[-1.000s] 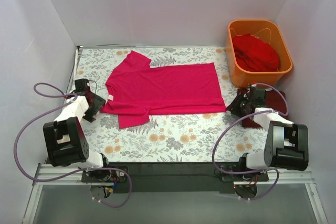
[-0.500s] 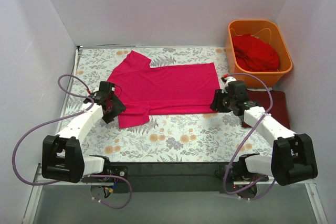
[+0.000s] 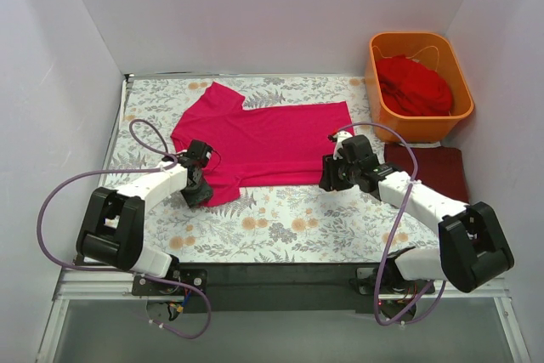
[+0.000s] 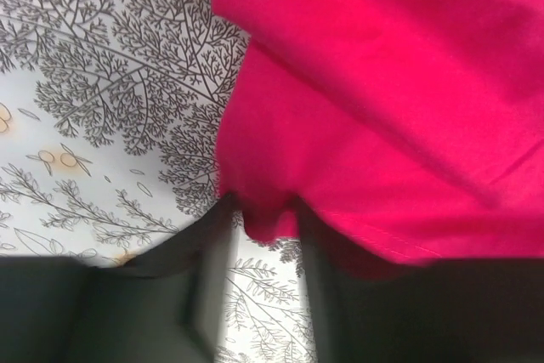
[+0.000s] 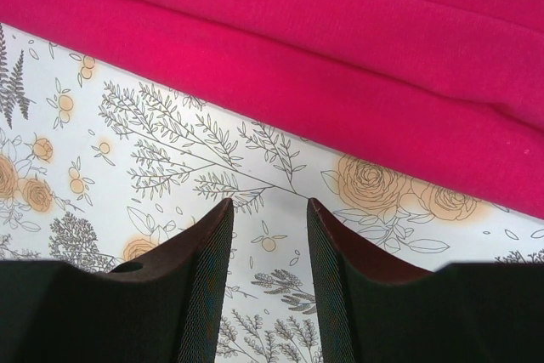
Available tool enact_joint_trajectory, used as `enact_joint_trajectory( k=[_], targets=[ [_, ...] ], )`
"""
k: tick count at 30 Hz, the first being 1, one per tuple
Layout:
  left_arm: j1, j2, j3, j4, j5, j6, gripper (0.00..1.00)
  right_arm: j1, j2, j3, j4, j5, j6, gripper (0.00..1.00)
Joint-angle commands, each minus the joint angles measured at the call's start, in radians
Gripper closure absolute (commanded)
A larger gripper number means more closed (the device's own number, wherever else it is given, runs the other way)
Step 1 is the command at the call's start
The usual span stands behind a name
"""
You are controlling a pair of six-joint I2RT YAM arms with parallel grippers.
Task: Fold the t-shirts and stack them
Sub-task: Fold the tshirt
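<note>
Two claws of mine are low over the grey floral-print cloth (image 3: 280,218). One bright magenta-pink soft fabric t-shirt (image 3: 272,138) lies flat on this cloth's far half. My left claw (image 4: 263,206) is half closed around its near sleeve corner; whether it pinches already, I cannot tell. My right claw (image 5: 268,203) stands open, holding nothing, over bare cloth.

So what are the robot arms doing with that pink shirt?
Probably starting a fold. The pink t-shirt lies flat on the flowery cloth. The left pincer has a sleeve corner between its open fingers; the right pincer hovers open short of the hem. A maroon shirt lies at the right, a scarlet shirt in the orange tub.
</note>
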Motion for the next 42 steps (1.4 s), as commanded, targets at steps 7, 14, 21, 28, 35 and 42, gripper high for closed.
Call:
enact_joint_trajectory(
  k=[7, 14, 21, 28, 35, 42],
  targets=[
    [-0.007, 0.051, 0.174, -0.021, -0.112, 0.041, 1.0, 0.018, 0.023, 0.044, 0.025, -0.004, -0.004, 0.54],
    [-0.005, 0.26, 0.559, -0.007, -0.209, 0.155, 1.0, 0.018, 0.037, 0.069, 0.023, 0.016, -0.03, 0.54],
    [0.001, 0.425, 0.767, -0.003, -0.232, 0.213, 1.0, 0.018, 0.079, 0.13, 0.016, 0.027, -0.061, 0.54],
    [0.027, 0.513, 0.838, 0.031, -0.235, 0.216, 1.0, 0.02, 0.161, 0.19, 0.019, 0.036, -0.105, 0.55],
    [0.066, 0.57, 0.835, 0.03, -0.227, 0.149, 1.0, 0.024, 0.233, 0.237, 0.025, 0.053, -0.119, 0.59],
    [0.078, 0.579, 0.833, 0.08, -0.2, 0.143, 1.0, 0.026, 0.297, 0.254, 0.039, 0.104, -0.121, 0.59]
  ],
)
